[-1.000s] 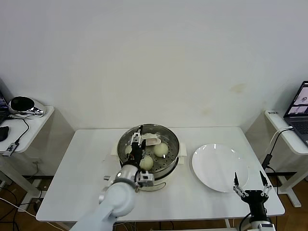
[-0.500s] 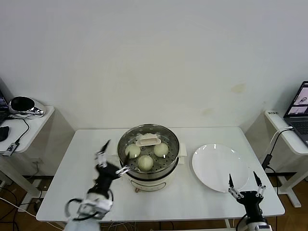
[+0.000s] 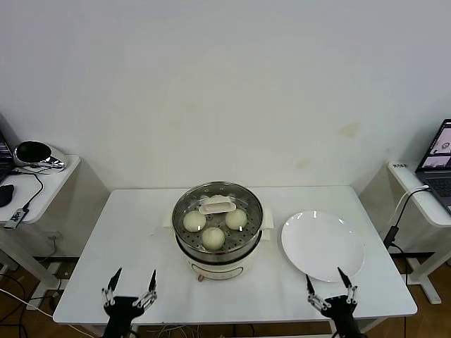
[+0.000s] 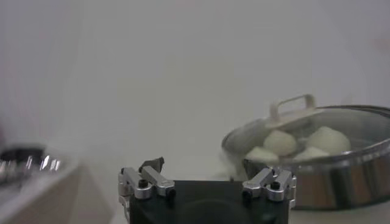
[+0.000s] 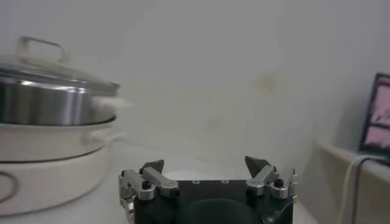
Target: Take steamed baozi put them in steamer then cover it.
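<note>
The steamer (image 3: pixel 218 236) is sitting at the centre of the white counter (image 3: pixel 134 225), with the cover (image 3: pixel 218 217) lying on its rim and the cream handle (image 3: pixel 216 206) showing toward 12 o'clock. Four steamed baozi (image 3: pixel 212 238) are showing through the glass, the fourth lying partly hidden under the handle. A white plate (image 3: pixel 323 245) is lying just beside the steamer at 3 o'clock, not touching it. The left gripper (image 3: pixel 129 290) is hanging at 7 o'clock over the near counter edge, its fingers spread apart and holding nothing. The right gripper (image 3: pixel 328 287) is hanging at 5 o'clock by the near edge, just below the plate's rim, fingers likewise apart and bare. Open counter is stretching at 9 o'clock and along the front. No writing is showing legibly anywhere.
</note>
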You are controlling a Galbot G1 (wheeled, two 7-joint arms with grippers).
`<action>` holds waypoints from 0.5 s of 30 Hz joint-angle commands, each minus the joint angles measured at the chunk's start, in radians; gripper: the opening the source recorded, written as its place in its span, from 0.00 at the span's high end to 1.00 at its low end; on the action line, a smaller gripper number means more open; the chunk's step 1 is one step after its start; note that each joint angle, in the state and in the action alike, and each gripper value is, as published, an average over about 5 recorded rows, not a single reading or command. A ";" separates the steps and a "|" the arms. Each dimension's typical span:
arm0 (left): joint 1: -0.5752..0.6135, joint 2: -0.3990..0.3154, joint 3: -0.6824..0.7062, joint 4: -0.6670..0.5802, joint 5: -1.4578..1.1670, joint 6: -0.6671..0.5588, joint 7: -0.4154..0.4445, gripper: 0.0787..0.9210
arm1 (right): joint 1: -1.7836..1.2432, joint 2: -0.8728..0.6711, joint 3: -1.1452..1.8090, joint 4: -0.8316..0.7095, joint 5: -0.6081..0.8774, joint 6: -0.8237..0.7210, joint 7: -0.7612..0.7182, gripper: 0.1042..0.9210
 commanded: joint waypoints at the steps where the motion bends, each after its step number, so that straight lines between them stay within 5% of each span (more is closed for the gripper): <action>1: 0.123 -0.034 -0.044 0.072 -0.152 -0.098 0.042 0.12 | -0.063 -0.027 -0.100 0.038 0.040 -0.049 -0.009 0.12; 15: 0.124 -0.032 -0.023 0.090 -0.146 -0.092 0.069 0.12 | -0.099 -0.015 -0.115 0.071 0.013 -0.076 0.030 0.12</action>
